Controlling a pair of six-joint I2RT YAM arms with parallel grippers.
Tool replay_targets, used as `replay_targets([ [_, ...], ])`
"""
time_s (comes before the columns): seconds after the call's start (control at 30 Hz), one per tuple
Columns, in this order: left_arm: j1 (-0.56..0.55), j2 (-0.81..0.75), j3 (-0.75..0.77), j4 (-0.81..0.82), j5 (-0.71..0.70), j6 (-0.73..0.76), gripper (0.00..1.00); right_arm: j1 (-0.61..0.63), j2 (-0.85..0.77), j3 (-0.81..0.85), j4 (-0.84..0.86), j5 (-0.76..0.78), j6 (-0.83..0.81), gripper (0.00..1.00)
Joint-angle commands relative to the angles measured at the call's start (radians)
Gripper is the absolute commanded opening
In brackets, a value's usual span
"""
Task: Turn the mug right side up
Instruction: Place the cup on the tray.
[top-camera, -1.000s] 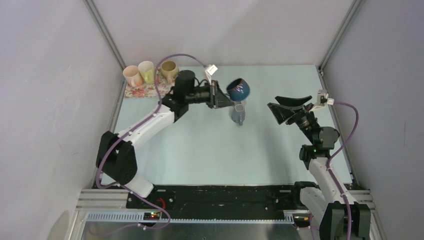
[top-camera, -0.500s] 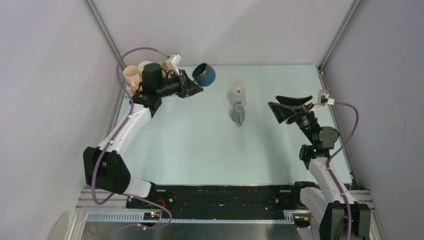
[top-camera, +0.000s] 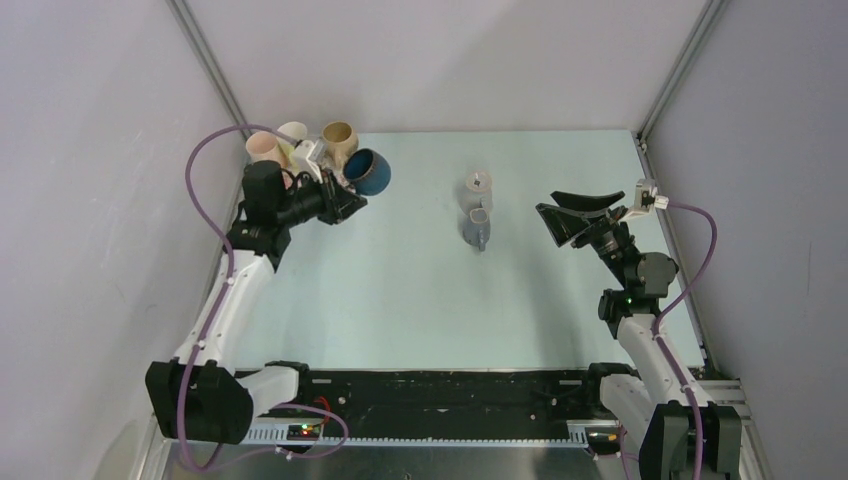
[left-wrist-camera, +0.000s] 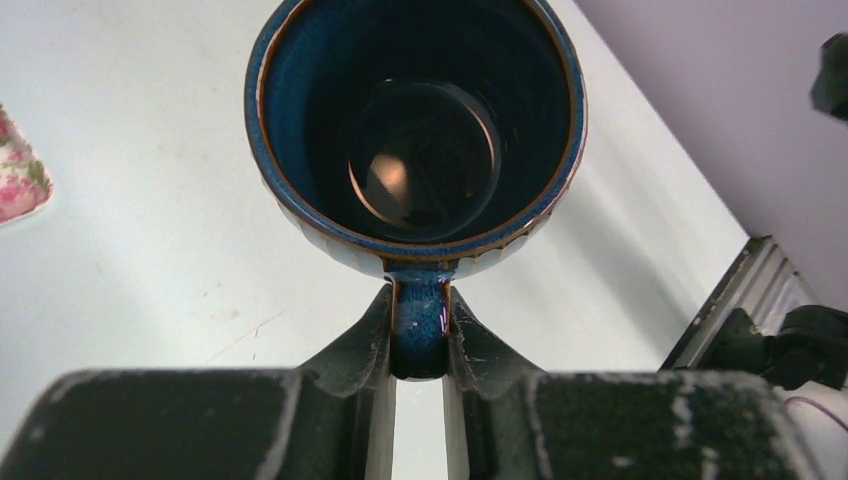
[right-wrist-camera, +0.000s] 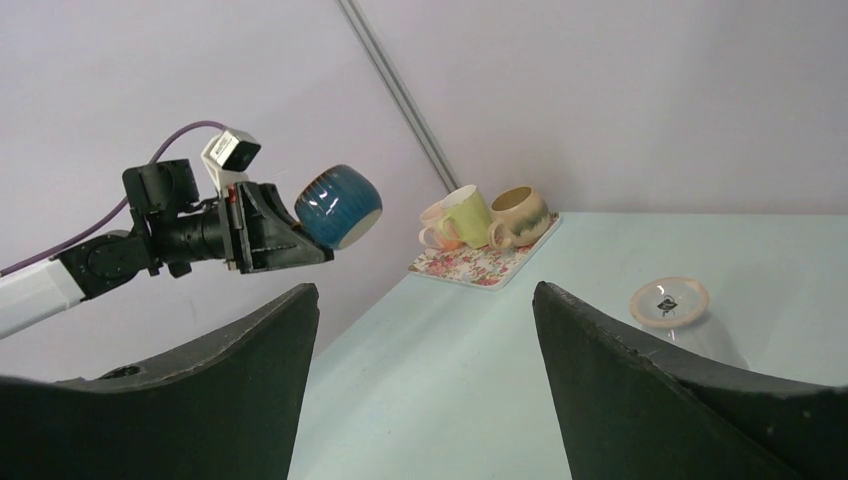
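Observation:
A dark blue mug (top-camera: 368, 172) hangs in the air at the far left of the table, just right of the floral tray. My left gripper (top-camera: 345, 200) is shut on its handle (left-wrist-camera: 418, 320), one finger on each side. The mug is tilted, and the left wrist view looks straight into its mouth (left-wrist-camera: 415, 130). The right wrist view shows the mug (right-wrist-camera: 338, 207) held well above the table. A clear mug (top-camera: 478, 215) stands upside down at the table's middle, its round base (right-wrist-camera: 668, 300) on top. My right gripper (top-camera: 556, 212) hovers open to its right, holding nothing.
The floral tray (top-camera: 270, 183) in the far left corner carries a pink mug (top-camera: 264, 150), a yellow-green mug (top-camera: 293, 135) and a tan mug (top-camera: 339, 138). Grey walls close in the table on both sides and behind.
My left arm has swung the blue mug from above the table's middle to the far left, beside the tray. The right arm and the clear mug have not moved.

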Motion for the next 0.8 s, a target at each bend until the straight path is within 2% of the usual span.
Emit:
replay_targets([
  [0.0,0.017,-0.087,-0.026,0.026,-0.034,0.118,0.00,0.004,-0.012,0.022,0.032,0.010,-0.005,0.83],
  [0.17,0.045,-0.109,-0.049,-0.009,-0.108,0.192,0.00,0.003,-0.014,0.024,0.027,0.011,-0.010,0.83],
  [0.33,0.122,-0.088,-0.063,-0.019,-0.152,0.245,0.00,0.002,-0.012,0.027,0.023,0.013,-0.012,0.83],
  [0.57,0.146,0.027,-0.039,-0.024,-0.281,0.369,0.00,0.004,-0.011,0.028,0.016,0.015,-0.016,0.83],
  [0.77,0.154,0.151,0.019,-0.023,-0.405,0.408,0.00,0.003,-0.011,0.030,0.012,0.016,-0.021,0.83],
])
